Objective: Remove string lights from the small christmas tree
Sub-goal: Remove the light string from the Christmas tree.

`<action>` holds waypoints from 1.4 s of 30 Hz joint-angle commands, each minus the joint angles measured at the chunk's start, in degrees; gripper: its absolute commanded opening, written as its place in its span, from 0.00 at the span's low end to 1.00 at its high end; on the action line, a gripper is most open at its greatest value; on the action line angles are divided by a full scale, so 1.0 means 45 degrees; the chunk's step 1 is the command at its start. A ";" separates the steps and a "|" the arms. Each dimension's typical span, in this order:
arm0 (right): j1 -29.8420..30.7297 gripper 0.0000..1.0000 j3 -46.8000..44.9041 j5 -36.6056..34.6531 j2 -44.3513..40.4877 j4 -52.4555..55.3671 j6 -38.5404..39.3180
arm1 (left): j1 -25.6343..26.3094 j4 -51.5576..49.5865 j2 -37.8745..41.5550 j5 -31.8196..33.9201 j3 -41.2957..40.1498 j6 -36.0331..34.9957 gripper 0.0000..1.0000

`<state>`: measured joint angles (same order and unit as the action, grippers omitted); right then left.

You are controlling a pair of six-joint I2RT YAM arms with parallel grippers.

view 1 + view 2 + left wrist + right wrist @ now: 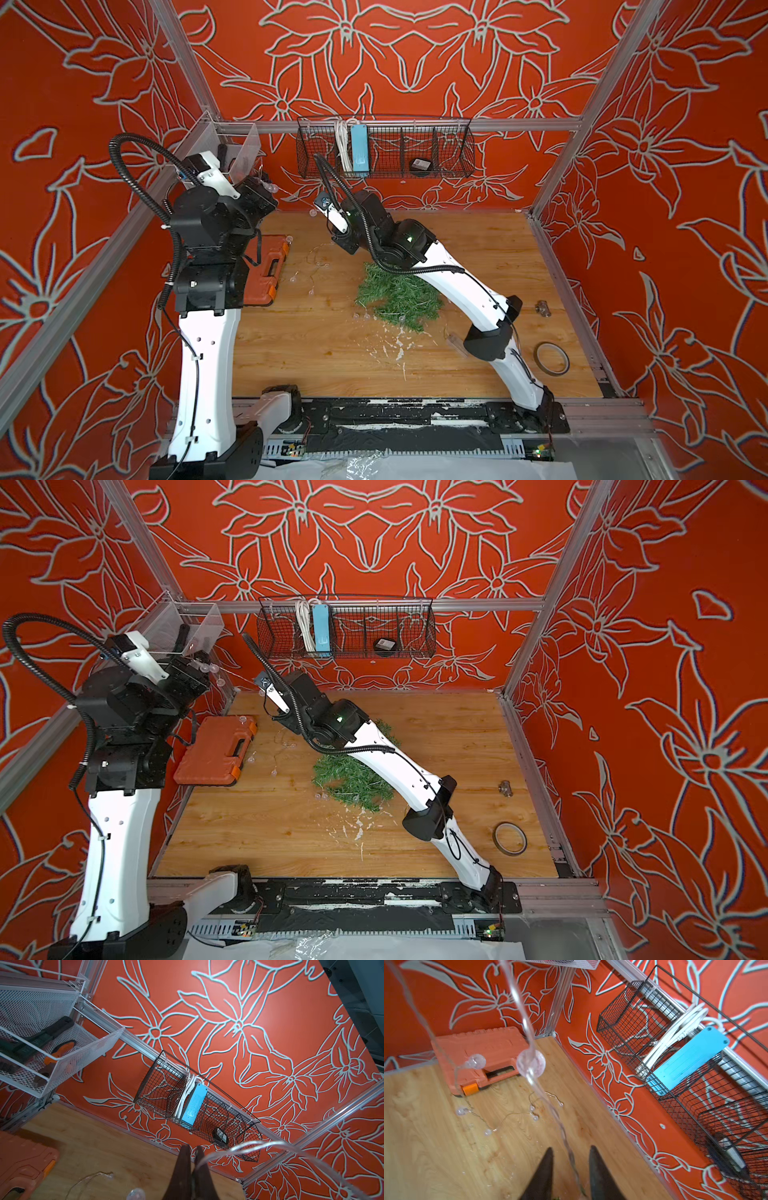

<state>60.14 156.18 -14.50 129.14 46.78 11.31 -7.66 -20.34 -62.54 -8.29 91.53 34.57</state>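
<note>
The wrist views show both sets of fingertips up close. At far left, the raised left gripper (192, 1147) is pinched closed on the string lights (239, 1147), a thin coppery wire with clear round bulbs that arcs away from its tips. Below sits the orange plastic tool case (270, 266), with a bulb at its far corner. Loose loops of wire lie on the wooden table (332, 353) between case and tree. The right gripper (571, 1148) has its jaws apart, with a strand running between them. The small bushy green christmas tree (399, 297) lies mid-table, partly under the right arm, in both top views.
</note>
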 commanded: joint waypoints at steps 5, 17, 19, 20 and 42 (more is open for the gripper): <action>0.0210 0.00 0.0879 0.1342 -0.0011 -0.1143 -0.0074 | -0.0075 0.0810 0.0437 -0.0472 -0.1378 0.0311 0.00; 0.0356 0.00 0.0797 0.5621 -0.1046 -0.1917 -0.2164 | -0.0078 0.0968 0.1164 0.0051 -0.3018 0.0016 0.00; 0.0366 0.00 0.0795 0.6072 -0.1253 -0.2050 -0.2501 | -0.0077 0.0889 0.1126 -0.0046 -0.3015 -0.0034 0.01; 0.0366 0.00 0.0800 0.6212 -0.1339 -0.2104 -0.2624 | -0.0080 0.0887 0.1148 -0.0099 -0.3093 -0.0012 0.04; -0.0524 0.00 0.0529 0.4230 -0.0901 -0.2582 -0.3455 | -0.0059 0.7077 0.3918 -0.6611 -1.0573 0.2315 0.76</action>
<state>58.33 158.60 6.59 123.72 36.93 -2.37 -7.88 2.87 -46.28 -31.31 44.71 42.35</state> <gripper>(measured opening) 0.050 0.759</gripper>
